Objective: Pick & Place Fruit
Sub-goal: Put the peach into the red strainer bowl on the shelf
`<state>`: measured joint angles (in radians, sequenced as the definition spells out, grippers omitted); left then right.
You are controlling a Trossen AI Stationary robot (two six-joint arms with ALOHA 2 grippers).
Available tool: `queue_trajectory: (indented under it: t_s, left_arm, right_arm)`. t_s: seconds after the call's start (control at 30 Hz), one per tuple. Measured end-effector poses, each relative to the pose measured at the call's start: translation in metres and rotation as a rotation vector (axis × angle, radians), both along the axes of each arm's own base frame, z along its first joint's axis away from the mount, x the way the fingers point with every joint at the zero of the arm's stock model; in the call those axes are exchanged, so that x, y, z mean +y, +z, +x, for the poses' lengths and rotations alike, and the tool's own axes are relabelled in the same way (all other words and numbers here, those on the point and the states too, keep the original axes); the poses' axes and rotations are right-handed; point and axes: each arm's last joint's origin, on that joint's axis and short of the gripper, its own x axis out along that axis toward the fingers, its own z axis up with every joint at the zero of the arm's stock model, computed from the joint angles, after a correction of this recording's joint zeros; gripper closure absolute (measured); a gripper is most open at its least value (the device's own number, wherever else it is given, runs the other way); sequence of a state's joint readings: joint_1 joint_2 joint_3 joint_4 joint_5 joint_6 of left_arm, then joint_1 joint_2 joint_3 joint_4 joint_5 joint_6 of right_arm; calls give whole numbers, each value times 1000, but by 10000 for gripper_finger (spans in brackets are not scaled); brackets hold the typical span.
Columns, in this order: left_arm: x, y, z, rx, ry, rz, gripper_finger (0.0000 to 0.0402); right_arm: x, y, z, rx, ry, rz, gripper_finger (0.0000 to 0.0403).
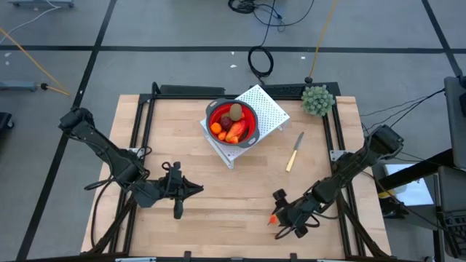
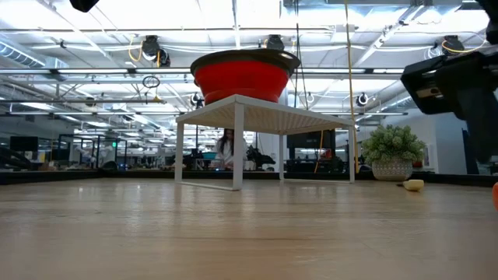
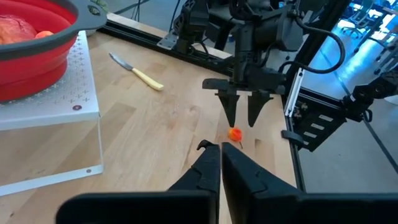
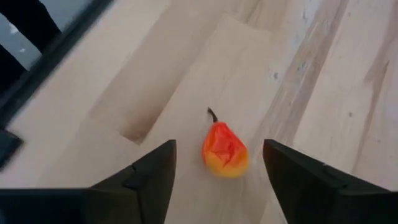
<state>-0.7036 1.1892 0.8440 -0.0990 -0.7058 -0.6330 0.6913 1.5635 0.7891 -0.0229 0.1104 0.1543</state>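
A small red-and-yellow pear-shaped fruit (image 4: 224, 150) lies on its side on the bare wood near the table's near right corner (image 1: 273, 217). My right gripper (image 4: 219, 148) is open, slanting down over the fruit, one finger on either side of it and apart from it; the left wrist view shows the right gripper (image 3: 242, 118) just above the fruit (image 3: 234, 134). More fruit (image 1: 230, 125) lies in a red bowl (image 1: 250, 116) that stands on a white perforated stand (image 1: 266, 108). My left gripper (image 1: 198, 189) hovers shut over the near left of the table.
A pale-handled knife (image 1: 294, 151) lies right of the stand. A green bushy plant (image 1: 318, 100) stands at the far right corner. Black frame rails (image 1: 138, 124) run along the table's left, right and far edges. Bare wood lies between the two grippers.
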Motion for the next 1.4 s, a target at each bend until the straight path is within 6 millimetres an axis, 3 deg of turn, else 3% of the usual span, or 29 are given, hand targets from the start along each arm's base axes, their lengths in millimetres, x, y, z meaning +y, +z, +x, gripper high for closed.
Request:
queue_trajectory:
  t_s: [0.23,0.5,0.77,1.1,1.27,1.4]
  left_arm:
    - [0,0,0,-4,-1,-2,398]
    - [0,0,0,-5,-1,-2,384]
    - [0,0,0,-5,-2,2,400]
    - [0,0,0,-5,-1,1,381]
    - [1,0,1,-6,7,-8,392]
    - [4,1,4,-16,31,-34,399]
  right_arm:
    - [2,-16,6,20,-7,-15,164]
    - [4,-28,10,25,0,-29,186]
    - [2,-29,10,42,-6,-38,224]
    - [-1,-29,13,43,-20,-35,285]
    - [-2,-25,14,26,-24,-22,292]
    - [-5,-11,14,-17,-34,10,287]
